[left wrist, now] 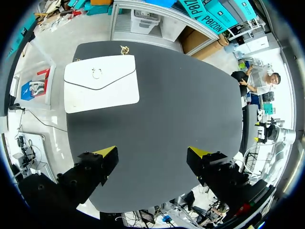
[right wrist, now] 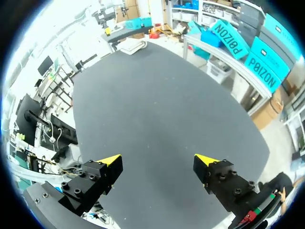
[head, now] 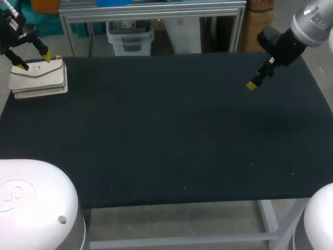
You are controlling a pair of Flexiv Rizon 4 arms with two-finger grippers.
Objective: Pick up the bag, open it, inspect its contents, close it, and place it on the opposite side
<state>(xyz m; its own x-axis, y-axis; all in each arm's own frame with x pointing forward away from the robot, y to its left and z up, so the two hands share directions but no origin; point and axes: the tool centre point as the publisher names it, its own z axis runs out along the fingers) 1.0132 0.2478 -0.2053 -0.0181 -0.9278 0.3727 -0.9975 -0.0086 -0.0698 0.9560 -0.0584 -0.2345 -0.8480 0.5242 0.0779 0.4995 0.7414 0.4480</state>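
A white flap bag (head: 39,78) with a small ring clasp lies flat at the table's far left corner. My left gripper (head: 34,61) hangs open high above the table, touching nothing. In the left wrist view the bag (left wrist: 101,82) lies ahead of the open fingers, its flap closed, and the left gripper (left wrist: 152,155) holds nothing. My right gripper (head: 252,84) hovers over the far right of the table, open and empty. In the right wrist view the bag (right wrist: 132,45) is a small pale shape at the far end, well ahead of the right gripper (right wrist: 159,161).
The black table (head: 171,130) fills the head view, with edges close to the bag on the left and behind it. Bare tabletop (right wrist: 157,105) stretches between the two grippers.
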